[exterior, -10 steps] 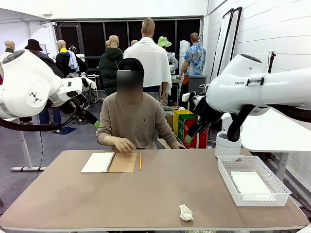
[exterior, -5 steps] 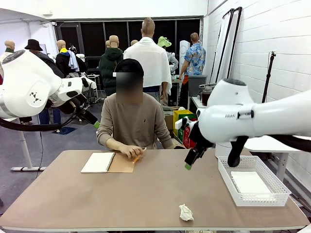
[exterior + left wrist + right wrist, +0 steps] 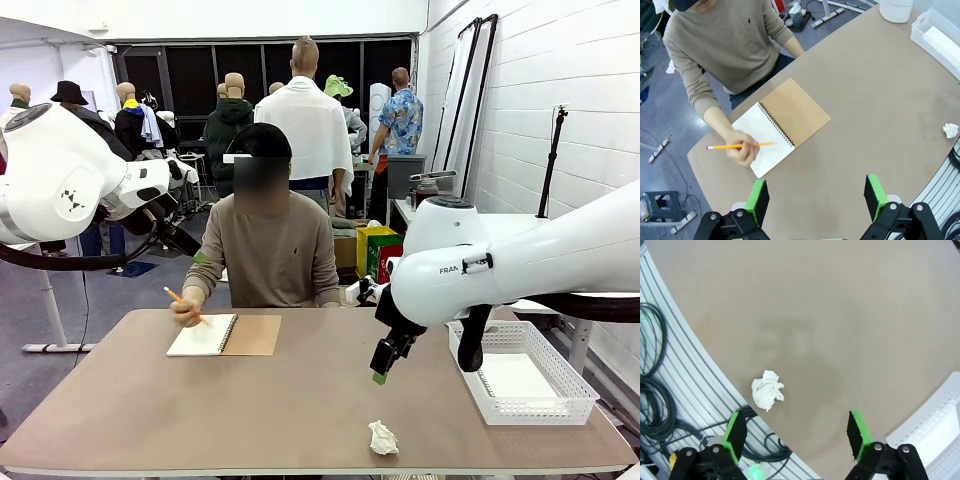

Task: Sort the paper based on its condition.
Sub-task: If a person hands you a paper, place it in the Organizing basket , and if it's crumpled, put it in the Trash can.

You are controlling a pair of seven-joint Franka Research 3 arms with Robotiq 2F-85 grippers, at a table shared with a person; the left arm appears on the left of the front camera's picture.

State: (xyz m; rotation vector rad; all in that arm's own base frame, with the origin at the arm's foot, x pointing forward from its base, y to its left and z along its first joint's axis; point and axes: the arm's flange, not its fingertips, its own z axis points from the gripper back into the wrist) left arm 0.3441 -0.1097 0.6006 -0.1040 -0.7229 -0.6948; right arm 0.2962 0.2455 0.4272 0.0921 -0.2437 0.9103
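Right pincer [image 3: 795, 426]: jaws spread wide, empty; crumpled paper [image 3: 767, 390] on desk [image 3: 850, 315], just ahead of one finger. Left pincer [image 3: 815, 192]: jaws spread, empty; notebook [image 3: 785, 122] beyond.

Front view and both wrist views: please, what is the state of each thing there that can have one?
Notebook: open, lying flat on the table.
Pencil: held in the person's hand, over the white page.
Crumpled paper: balled up, lying loose near the table edge.
Flat sheet: smooth, lying in the basket.
Left pincer: open, empty.
Right pincer: open, empty, above the table.
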